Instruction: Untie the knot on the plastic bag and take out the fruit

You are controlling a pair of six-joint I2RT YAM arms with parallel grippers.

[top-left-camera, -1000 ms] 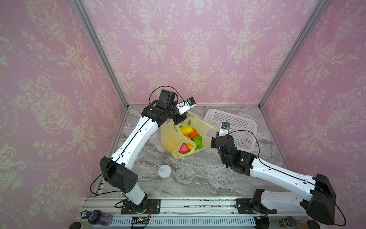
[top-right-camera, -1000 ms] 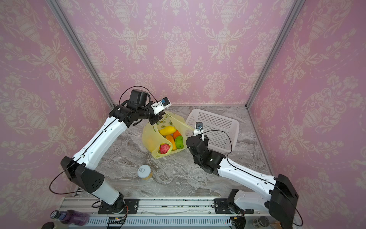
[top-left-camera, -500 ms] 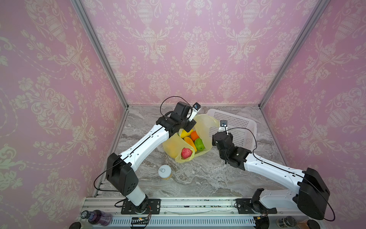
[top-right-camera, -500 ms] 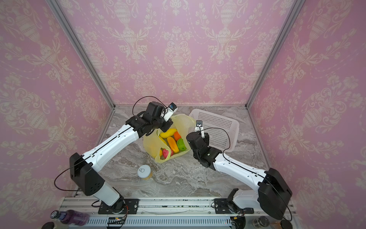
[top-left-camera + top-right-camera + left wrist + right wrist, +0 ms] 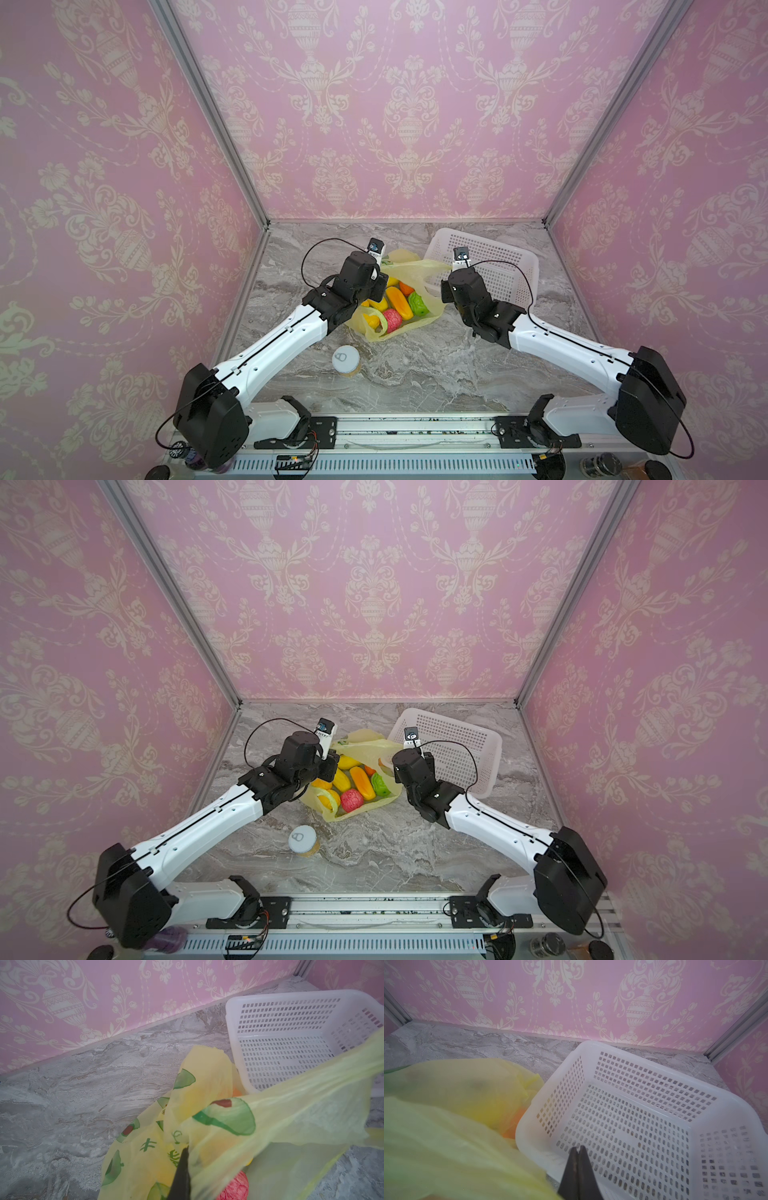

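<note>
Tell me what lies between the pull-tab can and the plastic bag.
Nothing. In both top views only bare marble tabletop separates the can from the near edge of the plastic bag.

plastic bag [image 5: 405,257]: on bench [image 5: 415,374], just left of basket [image 5: 505,259]
fruit [image 5: 397,301]: in plastic bag
can [image 5: 345,360]: on bench, before plastic bag, apart

The bag [image 5: 405,257] is see-through yellow-green, printed with green avocado halves, brown-red stones and green lettering. The fruit [image 5: 398,301] inside the bag is yellow, orange, green and pink-red. Beside the bag, the basket [image 5: 486,243] is white with a grid of small holes. The table [image 5: 415,374] is grey marble with pale veins. The walls [image 5: 407,116] are pink with cream urns and flowers. Near the bag, the can [image 5: 345,359] has a white lid.
</note>
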